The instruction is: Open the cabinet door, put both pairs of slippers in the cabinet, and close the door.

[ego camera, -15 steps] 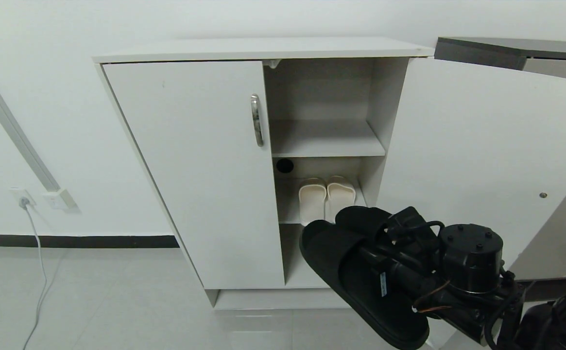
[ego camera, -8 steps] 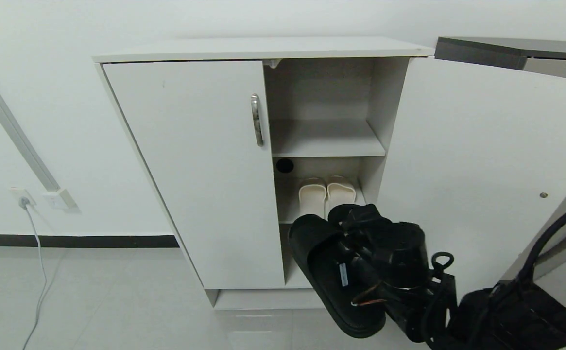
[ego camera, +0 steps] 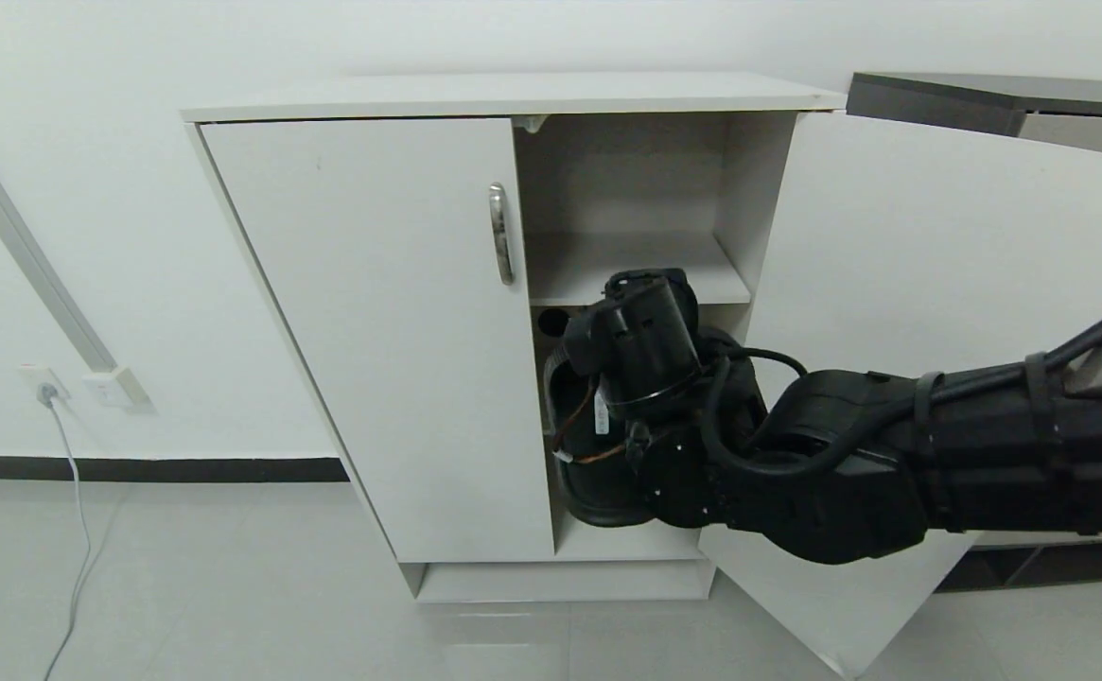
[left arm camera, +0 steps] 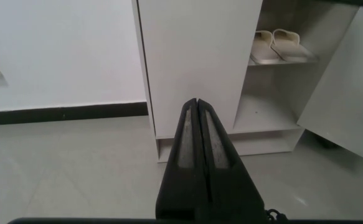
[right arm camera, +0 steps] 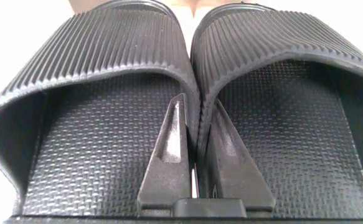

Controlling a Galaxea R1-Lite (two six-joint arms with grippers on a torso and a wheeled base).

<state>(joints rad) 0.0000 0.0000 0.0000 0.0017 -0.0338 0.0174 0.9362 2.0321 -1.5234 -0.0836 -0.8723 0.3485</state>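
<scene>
The white cabinet [ego camera: 513,95] has its left door [ego camera: 380,331] closed and its right door [ego camera: 929,284] swung open. My right arm reaches into the open half, its wrist [ego camera: 645,340] just under the upper shelf. My right gripper [right arm camera: 197,106] is shut on the pair of black slippers [right arm camera: 100,93], pinching their two inner strap walls together. The black slippers [ego camera: 577,473] hang heel-down inside the opening. A cream pair of slippers [left arm camera: 281,45] lies on the middle shelf. Low over the floor in front of the cabinet, my left gripper [left arm camera: 197,134] is shut and holds nothing.
The closed door carries a metal handle [ego camera: 500,234]. A wall socket with a cable [ego camera: 44,388] is at the left. A grey cabinet [ego camera: 986,99] stands behind the open door. The tiled floor [ego camera: 229,605] in front is bare.
My right arm has swung up and forward from low in front of the cabinet into the open compartment, carrying the black slippers. It now covers the cream pair in the head view.
</scene>
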